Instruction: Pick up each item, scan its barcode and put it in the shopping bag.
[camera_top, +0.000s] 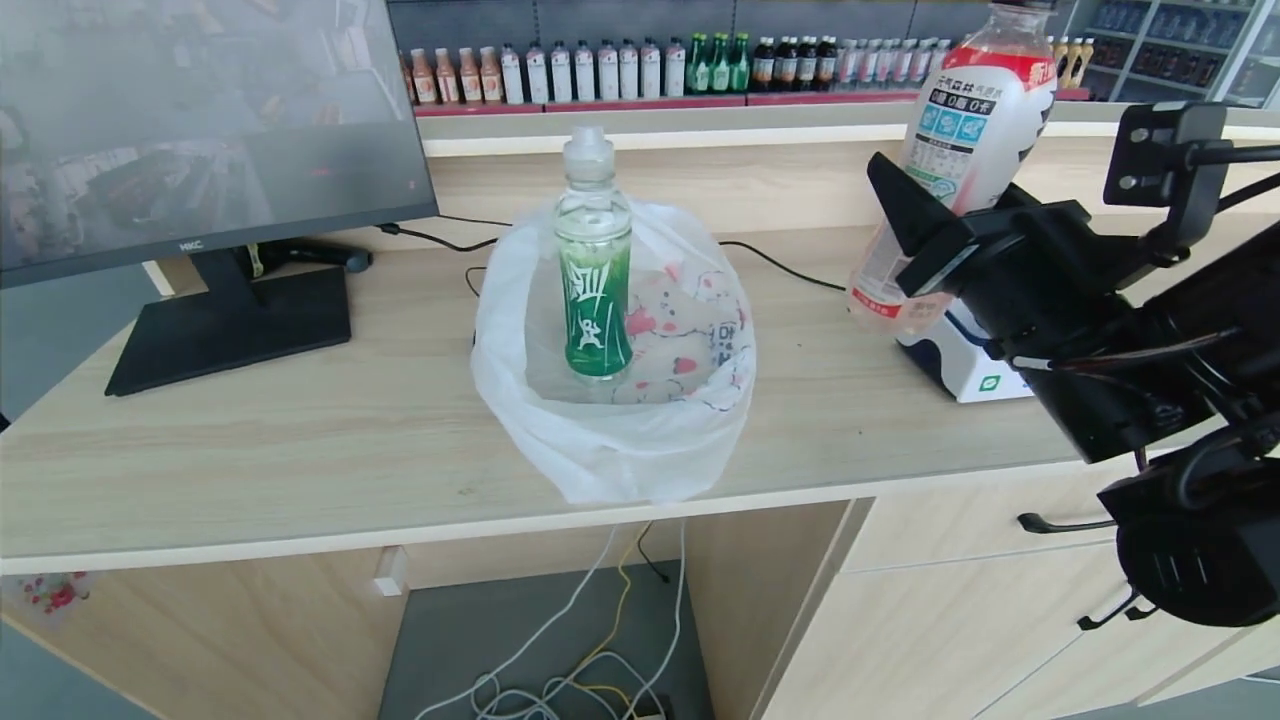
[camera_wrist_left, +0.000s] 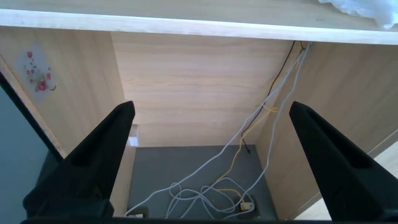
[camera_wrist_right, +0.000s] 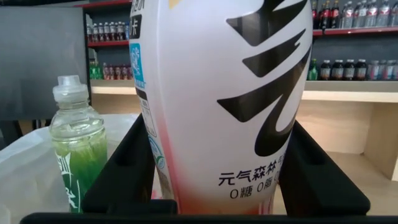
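The right gripper (camera_top: 900, 232) clamps a big pink-and-white bottle (camera_top: 975, 110), tilted, to the right of the bag (camera_top: 600, 450) and just above the scanner (camera_top: 960, 372). 1 green bottle (camera_top: 595, 290) stands upright inside the bag. The left gripper (camera_wrist_left: 211, 149) hangs spread wide, lower than the right one, facing the counter's recess. The likely risk is that the big bottle, carried across, topples the green one, or slips because it is gripped low.

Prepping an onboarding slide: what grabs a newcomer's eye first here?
The big white-and-red bottle, clamped in the right tool and tilted, by the white scanner box at the counter's right. Next, the green bottle standing upright in the white shopping bag mid-counter.
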